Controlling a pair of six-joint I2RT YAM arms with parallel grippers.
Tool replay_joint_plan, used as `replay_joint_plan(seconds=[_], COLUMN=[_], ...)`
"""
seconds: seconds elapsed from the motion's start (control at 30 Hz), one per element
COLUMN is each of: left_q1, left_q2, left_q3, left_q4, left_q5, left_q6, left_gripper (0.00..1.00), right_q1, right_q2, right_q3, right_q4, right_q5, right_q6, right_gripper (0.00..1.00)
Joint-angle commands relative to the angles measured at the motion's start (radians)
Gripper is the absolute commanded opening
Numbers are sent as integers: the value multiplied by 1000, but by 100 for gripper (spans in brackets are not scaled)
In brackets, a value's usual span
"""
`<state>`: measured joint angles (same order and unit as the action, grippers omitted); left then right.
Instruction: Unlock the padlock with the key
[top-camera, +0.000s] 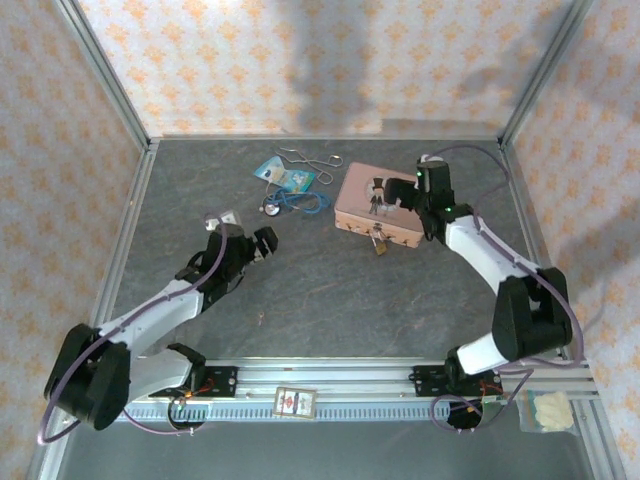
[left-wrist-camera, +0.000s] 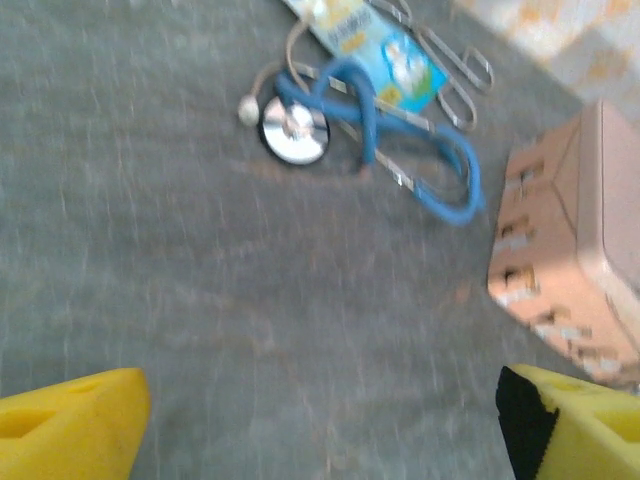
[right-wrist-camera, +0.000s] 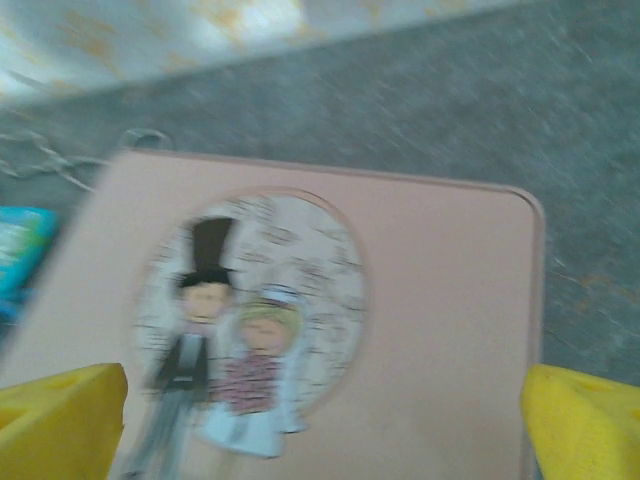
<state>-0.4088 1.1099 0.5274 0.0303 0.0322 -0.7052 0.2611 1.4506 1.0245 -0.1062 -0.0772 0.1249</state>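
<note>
Two-arm workspace at the approach stage. The padlock (top-camera: 379, 241) sits at the near long side of the pink tin box (top-camera: 365, 208), shackle at the box edge and brass body pointing toward the arm bases, so its long axis appears to run roughly far-to-near. The right gripper (top-camera: 412, 195) hovers over the illustrated lid, jaws spread wide with nothing between them; in the right wrist view its fingertips (right-wrist-camera: 60, 420) frame the box top (right-wrist-camera: 440, 300). From this gripper the padlock lies toward the bases and slightly left, just over the lid's near edge. The left gripper (top-camera: 262, 243), likewise released and empty, is well apart to the padlock's left, near the stethoscope (left-wrist-camera: 400, 160). The right arm is judged nearer. The key cannot be made out.
</note>
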Motion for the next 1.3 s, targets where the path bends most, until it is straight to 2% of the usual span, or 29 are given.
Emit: replay_joint_plan(seconds=[0.0,0.17,0.4,0.53,0.73,1.0,1.27], left_q1=[-68,-195,-347,-413,-463,-493,-544], left_q2=[-66,-113,-76,-7,72,147,380], left_q3=[-27,-68,-113,-101,-98,-69,128], left_q4=[-269,-400,-439,-446,-427,-320,-97], left_q5=[-73,-103,-173,-200,-208,-210,-140], left_q6=[-74,-198,-287,-291,-293,-269,-180], left_gripper=[88,75,46,41,31,2,0], right_q1=[41,113,158,159,158,158,158], right_q2=[-59,-95,-114,-112,-119,-146,-166], right_q3=[-54,-124,-156,-159,-168,-181,-180], right_q4=[39,86,93,85,96,108,73], right_q5=[-31,-80,-76,-57,-22,7,32], right_q6=[94,170,196,191,202,201,177], right_gripper=[100,100,100,100,100,100,100])
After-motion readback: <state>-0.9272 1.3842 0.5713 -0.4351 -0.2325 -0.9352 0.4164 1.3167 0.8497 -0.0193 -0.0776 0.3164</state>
